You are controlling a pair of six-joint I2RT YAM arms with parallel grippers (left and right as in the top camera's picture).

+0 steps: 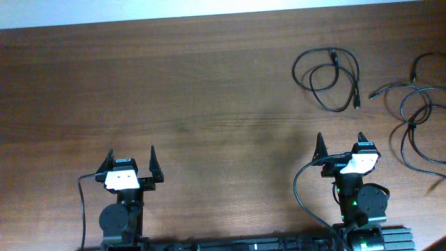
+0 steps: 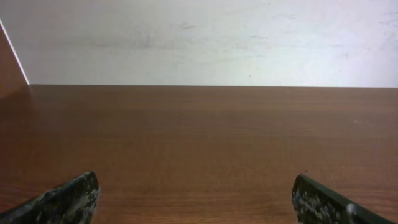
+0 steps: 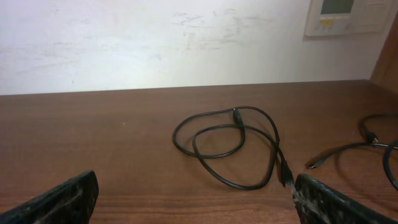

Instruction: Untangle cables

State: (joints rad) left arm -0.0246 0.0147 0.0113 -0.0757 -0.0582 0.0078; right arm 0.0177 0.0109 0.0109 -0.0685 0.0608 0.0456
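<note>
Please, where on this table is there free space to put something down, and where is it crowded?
Free: the left and middle of the table, from the left gripper to the far edge; also the strip between the right gripper and the looped cable. Crowded: the far right, where the looped cable and the tangled cables lie close together.

Soft, even light falls from above in all three views, and shadows are faint. In the overhead view the table (image 1: 209, 84) carries a pale sheen across its middle, and the strip along the top edge is blown out white. Both wrist views show a bright, slightly washed wall (image 2: 199, 37). The looped cable (image 3: 227, 146) is fairly sharp, while the fingers (image 2: 68, 202) in the lower corners are dark and blurred.
</note>
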